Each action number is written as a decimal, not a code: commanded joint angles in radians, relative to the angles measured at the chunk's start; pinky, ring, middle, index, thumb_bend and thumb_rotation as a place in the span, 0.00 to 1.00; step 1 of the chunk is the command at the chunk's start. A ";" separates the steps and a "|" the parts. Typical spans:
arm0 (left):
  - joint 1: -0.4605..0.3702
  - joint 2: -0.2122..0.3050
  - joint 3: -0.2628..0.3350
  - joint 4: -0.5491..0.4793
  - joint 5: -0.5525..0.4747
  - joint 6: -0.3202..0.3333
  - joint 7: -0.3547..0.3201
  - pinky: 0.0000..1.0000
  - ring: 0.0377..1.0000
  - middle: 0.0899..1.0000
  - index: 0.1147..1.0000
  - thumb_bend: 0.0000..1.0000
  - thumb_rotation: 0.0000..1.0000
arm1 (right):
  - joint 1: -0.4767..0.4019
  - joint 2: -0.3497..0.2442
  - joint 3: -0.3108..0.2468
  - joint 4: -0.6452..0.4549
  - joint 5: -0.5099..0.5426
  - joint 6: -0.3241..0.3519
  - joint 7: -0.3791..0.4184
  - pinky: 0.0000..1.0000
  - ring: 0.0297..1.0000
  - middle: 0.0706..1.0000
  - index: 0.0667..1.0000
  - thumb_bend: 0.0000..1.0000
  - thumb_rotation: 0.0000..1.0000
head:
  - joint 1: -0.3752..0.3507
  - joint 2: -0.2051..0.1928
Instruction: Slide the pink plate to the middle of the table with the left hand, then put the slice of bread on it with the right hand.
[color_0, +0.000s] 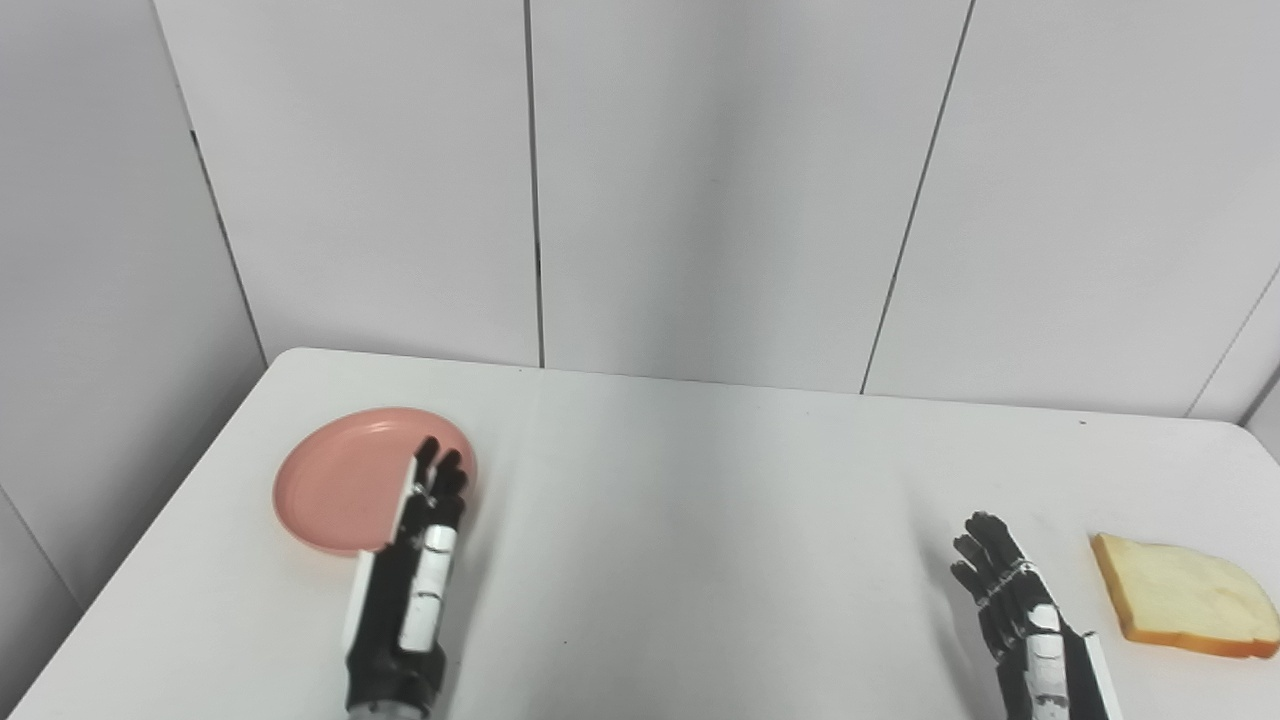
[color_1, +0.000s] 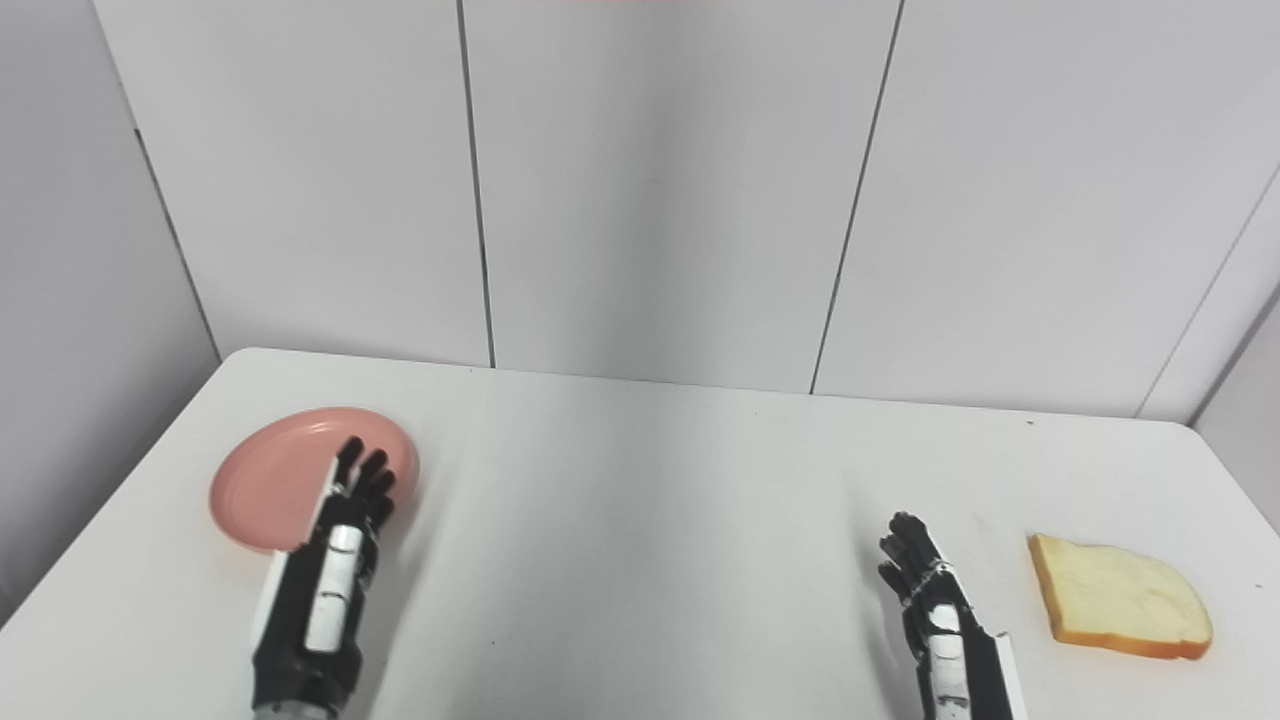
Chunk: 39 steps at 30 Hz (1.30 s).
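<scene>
Left eye view: the plate (color_0: 345, 480) sits at the bench's (color_0: 700, 480) far left. The left hand (color_0: 425, 530), fingers extended and holding nothing, reaches over the plate's right edge (contact unclear). Step one applies; next, press down and slide rightward.

Right eye view: the right hand (color_1: 925, 590) waits empty, fingers loosely spread, near the bread (color_1: 1115, 597).

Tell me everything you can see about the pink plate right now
The pink plate is round and shallow, plain matte pink with a low raised rim, plastic by its look, and nothing lies on it. It lies flat on the white table at the far left, not the middle. The left hand reaches over its near right edge, fingers extended above the rim; whether they press on it cannot be told.
</scene>
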 joint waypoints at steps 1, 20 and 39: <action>-0.090 0.031 0.025 -0.030 -0.029 -0.026 0.004 1.00 0.96 0.97 0.98 0.82 0.88 | 0.066 0.023 0.010 0.144 -0.002 -0.029 0.012 0.91 0.91 0.90 0.86 0.78 0.97 | 0.001 0.001; -0.371 0.216 0.187 0.023 -0.171 0.190 0.002 1.00 1.00 0.98 0.93 0.91 0.90 | 0.064 0.030 0.014 0.148 -0.006 -0.038 0.016 0.89 0.90 0.90 0.86 0.78 0.96 | -0.008 0.003; -0.490 0.426 0.255 0.537 -0.217 -0.052 -0.106 0.91 0.96 0.95 0.92 1.00 0.91 | 0.069 0.033 0.014 0.141 -0.013 -0.027 0.015 0.87 0.88 0.88 0.85 0.81 0.94 | -0.013 0.003</action>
